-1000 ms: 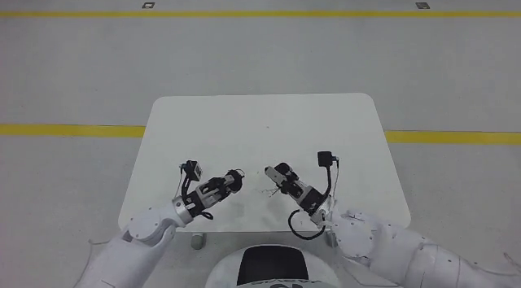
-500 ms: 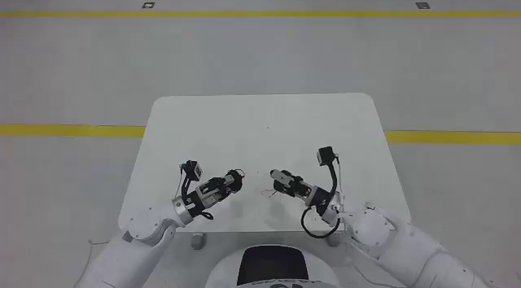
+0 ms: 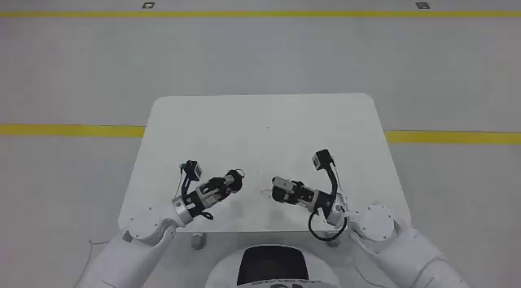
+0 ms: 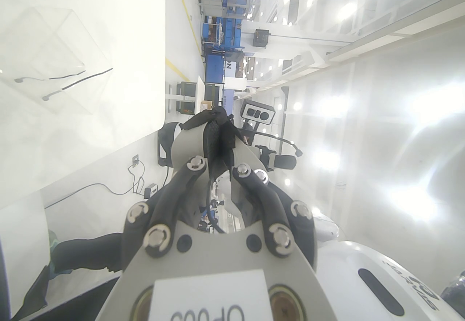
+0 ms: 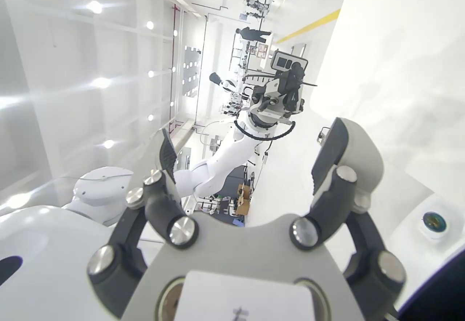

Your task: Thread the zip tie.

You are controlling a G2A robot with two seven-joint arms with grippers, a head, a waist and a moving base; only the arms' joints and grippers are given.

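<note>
My left gripper hovers over the near part of the white table, shut on a thin black zip tie. In the right wrist view the tie's ends stick out on both sides of the left gripper. In the left wrist view its fingertips are pressed together on something black. My right gripper stands open a short way from the left one and faces it, with nothing between its fingers.
A clear plastic bag with a few loose black zip ties lies on the table, seen as faint lines just beside the right gripper. The table's near edge lies close under both arms.
The right gripper has drawn back toward the table's near edge and turned toward the left gripper. The left arm has kept still with the tie.
</note>
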